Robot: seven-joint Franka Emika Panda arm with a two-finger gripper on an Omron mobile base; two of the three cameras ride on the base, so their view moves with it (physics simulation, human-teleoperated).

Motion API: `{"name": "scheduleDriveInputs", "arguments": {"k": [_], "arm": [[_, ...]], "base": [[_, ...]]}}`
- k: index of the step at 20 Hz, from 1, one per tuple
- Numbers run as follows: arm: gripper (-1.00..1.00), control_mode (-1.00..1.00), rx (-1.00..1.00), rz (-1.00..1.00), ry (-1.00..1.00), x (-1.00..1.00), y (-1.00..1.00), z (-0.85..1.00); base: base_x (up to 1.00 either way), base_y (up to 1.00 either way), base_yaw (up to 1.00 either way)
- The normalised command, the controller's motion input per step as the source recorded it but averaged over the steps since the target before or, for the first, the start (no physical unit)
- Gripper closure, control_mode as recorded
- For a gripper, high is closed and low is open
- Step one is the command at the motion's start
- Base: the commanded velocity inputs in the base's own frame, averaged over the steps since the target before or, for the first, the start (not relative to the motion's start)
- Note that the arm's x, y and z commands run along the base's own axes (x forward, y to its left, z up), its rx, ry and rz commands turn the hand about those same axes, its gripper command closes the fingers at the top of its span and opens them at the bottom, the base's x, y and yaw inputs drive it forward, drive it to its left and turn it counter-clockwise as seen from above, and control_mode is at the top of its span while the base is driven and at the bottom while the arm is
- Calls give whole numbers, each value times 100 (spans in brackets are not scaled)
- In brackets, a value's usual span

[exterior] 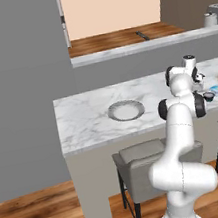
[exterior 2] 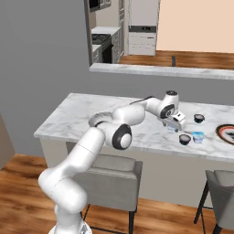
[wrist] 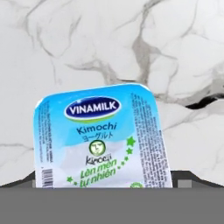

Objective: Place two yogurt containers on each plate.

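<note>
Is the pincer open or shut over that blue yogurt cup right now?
Open: the pincer hangs just above the blue yogurt cup, its tips apart at either side of the lid, not yet closed.

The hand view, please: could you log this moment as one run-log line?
gripper: open, above Vinamilk yogurt cup | cup: lid up, on marble counter | grasp: not yet | plates: no cups yet

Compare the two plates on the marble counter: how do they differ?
The pale silver-grey round plate lies whole in view near the counter's left end, left of the arm; the dark reddish-brown-rimmed plate sits at the counter's right end, cut off by the frame. The grey one is far from the yogurt cups, the brown-rimmed one close. Both are shallow and lie flat.
</note>
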Motion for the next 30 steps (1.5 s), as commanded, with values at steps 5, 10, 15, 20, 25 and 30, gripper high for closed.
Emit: {"name": "scheduleDriveInputs", "arguments": {"k": [5,10,15,20,25,30], "arm": [[-100,-100,0,0,-4,1,0,-14],[100,-100,0,0,-6,3,0,-2],[100,-100,0,0,-9,0,0,0],[100,-100,-1,0,-9,-13,6,0],[100,-100,-14,6,-2,-92,51,-1],[100,-100,-18,9,-6,-91,82,-1]], "base": [[0,0,0],[0,0,0],[0,0,0],[0,0,0],[0,0,0],[0,0,0]]}}
